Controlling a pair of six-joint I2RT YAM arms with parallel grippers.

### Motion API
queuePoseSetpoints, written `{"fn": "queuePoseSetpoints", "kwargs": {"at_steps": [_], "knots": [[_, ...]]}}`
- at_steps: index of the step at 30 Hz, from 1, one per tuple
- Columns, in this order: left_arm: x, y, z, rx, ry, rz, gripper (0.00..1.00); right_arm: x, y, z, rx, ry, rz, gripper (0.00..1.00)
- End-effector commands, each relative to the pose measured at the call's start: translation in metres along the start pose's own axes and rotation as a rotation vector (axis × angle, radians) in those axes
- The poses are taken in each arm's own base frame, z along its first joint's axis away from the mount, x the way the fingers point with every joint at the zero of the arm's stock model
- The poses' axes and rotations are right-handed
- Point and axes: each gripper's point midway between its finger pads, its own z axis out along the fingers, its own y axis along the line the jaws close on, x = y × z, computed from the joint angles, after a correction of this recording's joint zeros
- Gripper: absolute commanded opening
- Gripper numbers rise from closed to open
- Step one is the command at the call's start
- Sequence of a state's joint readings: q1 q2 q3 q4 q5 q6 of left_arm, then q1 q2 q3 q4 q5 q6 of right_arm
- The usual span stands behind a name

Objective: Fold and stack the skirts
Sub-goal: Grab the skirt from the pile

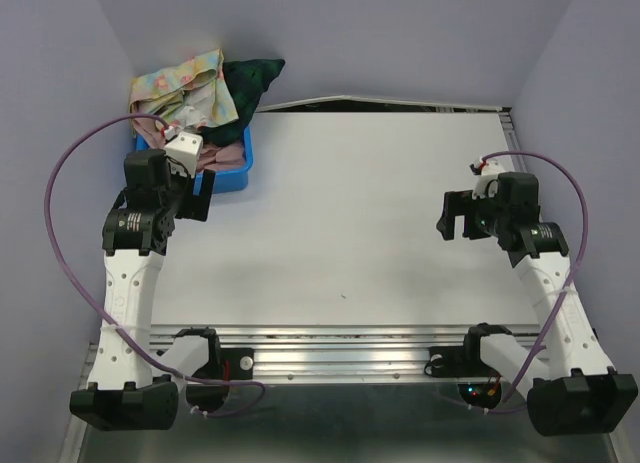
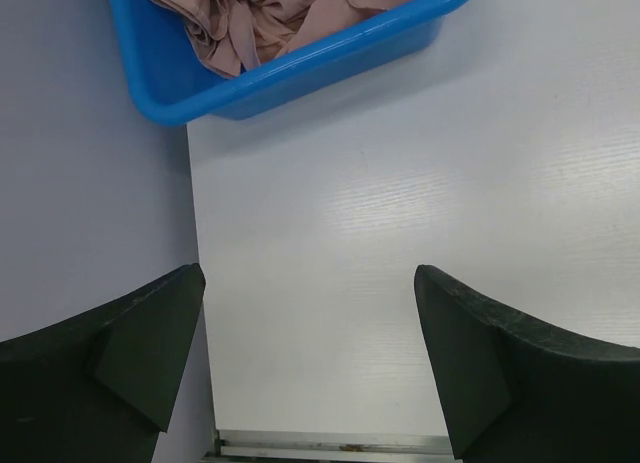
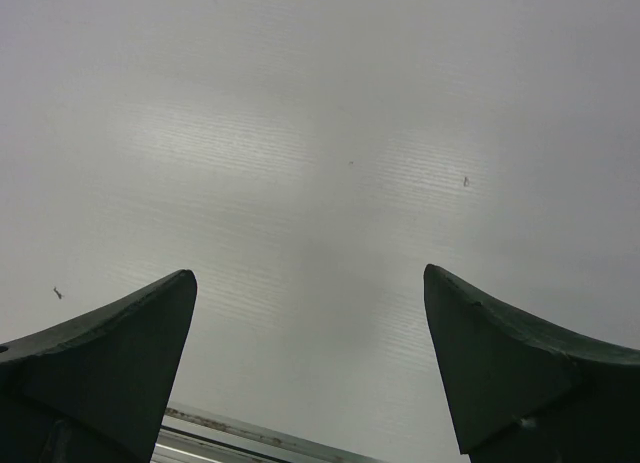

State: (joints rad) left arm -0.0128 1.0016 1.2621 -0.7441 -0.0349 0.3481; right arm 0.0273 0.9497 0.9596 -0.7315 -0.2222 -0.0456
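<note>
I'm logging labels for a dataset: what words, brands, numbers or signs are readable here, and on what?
Nothing legible in any view.
Left arm: faint marking on its black joint housing, too small to read.
Right arm: a similar marking, too small to read.
Blue bin, skirts, table: no text visible.

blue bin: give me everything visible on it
Blue bin, glossy plastic by the look, rounded corners, rolled rim. Sits upright at the table's far-left corner, by the wall. Heaped with cloth: floral skirt, plaid skirt, pinkish-beige fabric. Left arm hides part of it in the top view.
</note>
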Motion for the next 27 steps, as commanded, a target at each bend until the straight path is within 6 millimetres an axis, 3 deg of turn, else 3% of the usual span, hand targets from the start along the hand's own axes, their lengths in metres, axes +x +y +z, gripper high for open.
{"fn": "queuePoseSetpoints", "kwargs": {"at_steps": [1, 5, 6, 7, 8, 9, 10, 11, 12, 13, 14, 15, 16, 18, 19, 20, 21, 22, 23, 25, 27], "knots": [[-0.015, 0.012, 0.001, -0.046, -0.043, 0.041, 0.98, -0.010, -0.003, 0.001, 0.010, -0.034, -0.011, 1.00], [-0.035, 0.023, 0.011, -0.073, -0.040, 0.085, 0.99, -0.008, -0.001, 0.005, -0.009, -0.016, -0.015, 1.00], [-0.053, 0.025, 0.007, -0.069, -0.080, 0.097, 0.99, -0.006, -0.001, 0.008, -0.012, -0.005, -0.012, 1.00], [-0.060, 0.024, 0.019, -0.057, -0.064, 0.114, 0.99, -0.005, -0.001, 0.010, -0.014, 0.001, -0.009, 1.00], [-0.085, 0.030, 0.013, -0.075, -0.117, 0.132, 0.99, -0.004, -0.001, 0.011, -0.017, 0.010, -0.007, 1.00], [-0.098, 0.028, 0.016, -0.083, -0.126, 0.150, 0.99, -0.002, -0.001, 0.014, -0.019, 0.024, -0.006, 1.00], [-0.105, 0.025, 0.036, -0.079, -0.093, 0.172, 0.98, -0.002, -0.002, 0.016, -0.019, 0.030, -0.003, 1.00], [-0.133, 0.031, 0.029, -0.107, -0.150, 0.185, 0.98, -0.002, -0.002, 0.017, -0.018, 0.033, -0.002, 1.00], [-0.145, 0.032, 0.036, -0.117, -0.159, 0.194, 0.98, -0.002, -0.002, 0.017, -0.016, 0.034, -0.002, 1.00], [-0.151, 0.026, 0.059, -0.108, -0.132, 0.212, 0.99, -0.001, -0.003, 0.018, -0.013, 0.039, -0.002, 1.00], [-0.177, 0.031, 0.053, -0.124, -0.191, 0.212, 0.98, 0.000, -0.004, 0.019, -0.010, 0.040, -0.003, 1.00], [-0.188, 0.029, 0.060, -0.122, -0.204, 0.217, 0.98, 0.001, -0.004, 0.019, -0.009, 0.043, -0.004, 1.00], [-0.208, 0.025, 0.076, -0.124, -0.229, 0.224, 0.98, 0.002, -0.005, 0.019, -0.004, 0.044, -0.003, 1.00], [-0.225, 0.024, 0.093, -0.147, -0.248, 0.222, 0.98, 0.003, -0.005, 0.020, -0.005, 0.048, -0.005, 1.00], [-0.225, 0.015, 0.123, -0.136, -0.219, 0.234, 0.98, 0.003, -0.006, 0.021, -0.005, 0.054, -0.003, 1.00], [-0.246, 0.015, 0.121, -0.150, -0.275, 0.229, 0.98, 0.004, -0.006, 0.021, -0.005, 0.058, -0.004, 1.00], [-0.252, 0.011, 0.132, -0.156, -0.281, 0.233, 0.98, 0.004, -0.005, 0.022, -0.006, 0.061, -0.002, 1.00], [-0.253, 0.007, 0.159, -0.180, -0.270, 0.248, 0.98, 0.005, -0.006, 0.023, -0.005, 0.066, -0.001, 1.00], [-0.261, 0.003, 0.166, -0.196, -0.290, 0.259, 0.98, 0.006, -0.006, 0.024, -0.007, 0.070, -0.001, 1.00], [-0.255, -0.001, 0.201, -0.233, -0.263, 0.300, 0.98, 0.006, -0.007, 0.025, -0.005, 0.075, 0.000, 1.00], [-0.261, -0.003, 0.219, -0.254, -0.293, 0.309, 0.98, 0.008, -0.008, 0.028, -0.003, 0.082, 0.001, 1.00]]}}
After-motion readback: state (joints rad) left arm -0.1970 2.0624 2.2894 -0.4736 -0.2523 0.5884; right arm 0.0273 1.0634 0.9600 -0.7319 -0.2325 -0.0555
